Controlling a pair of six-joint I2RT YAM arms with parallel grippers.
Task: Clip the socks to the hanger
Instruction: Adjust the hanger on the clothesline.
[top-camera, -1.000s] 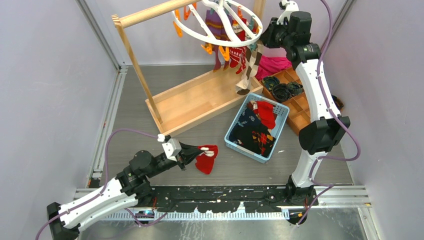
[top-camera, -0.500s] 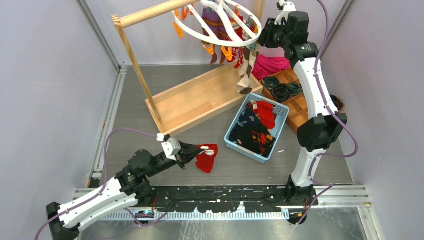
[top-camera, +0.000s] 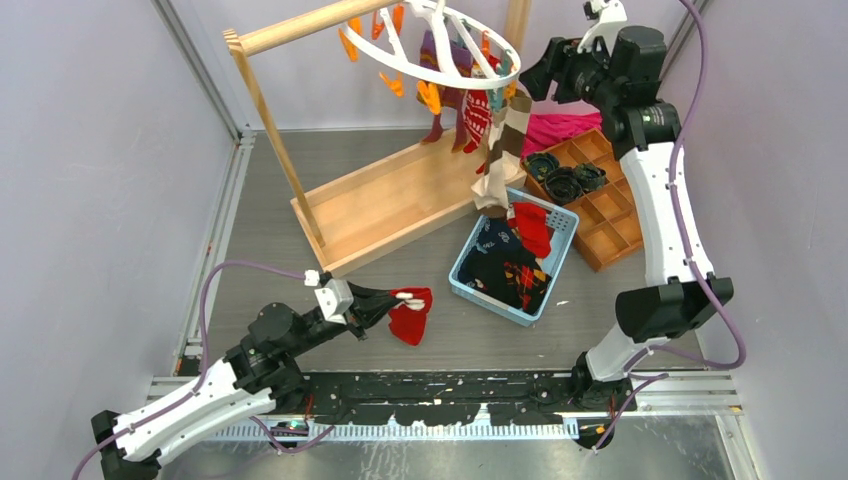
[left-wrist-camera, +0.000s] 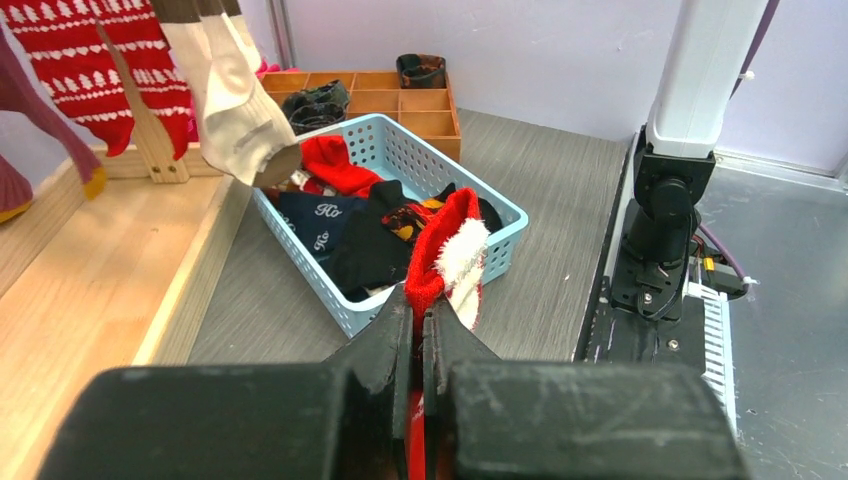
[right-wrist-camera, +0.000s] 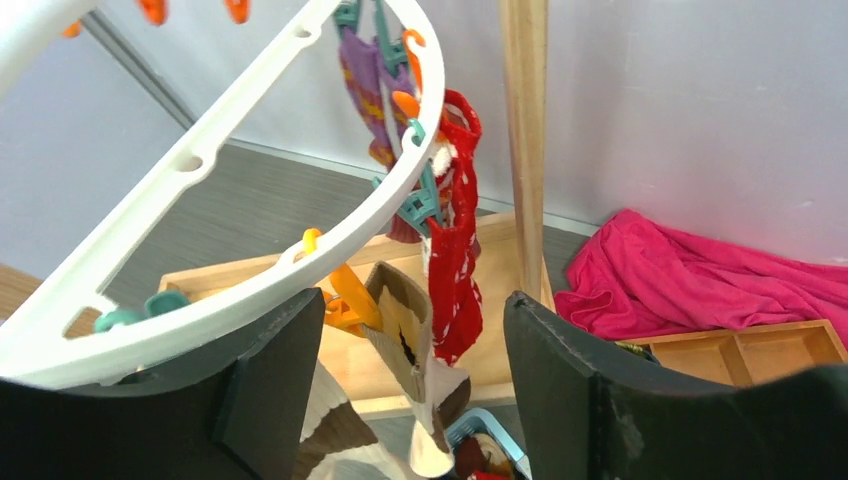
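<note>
Two arms were at work. The left gripper (top-camera: 398, 299) sat low over the table, near the arm bases, with its jaws closed on one red sock with a white cuff (top-camera: 412, 320). In the left wrist view the sock (left-wrist-camera: 447, 250) stood up out of the pinched fingertips (left-wrist-camera: 400, 335).

The right gripper (top-camera: 540, 72) was raised beside the round white hanger ring (top-camera: 440, 80), its two fingers (right-wrist-camera: 275, 380) spread wide with nothing held between them. In the right wrist view the ring (right-wrist-camera: 200, 310) curved across just above the left-hand finger; whether they touched could not be told.

Six socks hung from the ring's pegs: two purple (right-wrist-camera: 365, 90), two red with white pattern (right-wrist-camera: 452, 260) and two brown-and-cream (top-camera: 500, 150). The toe of one brown-and-cream sock dangled just above the far edge of the light blue basket (top-camera: 463, 272). Orange pegs (top-camera: 430, 97) and teal pegs (right-wrist-camera: 420, 205) lined the ring, too many overlapping for a sure count.

The single basket held a heap of socks, red, navy and argyle, which could not be counted apart. One wooden divided tray (top-camera: 612, 215) lay beyond it with four dark rolled bundles (top-camera: 563, 184) in its compartments. One pink cloth (top-camera: 560, 128) lay beside that. The ring hung from one wooden rack (top-camera: 390, 205).
</note>
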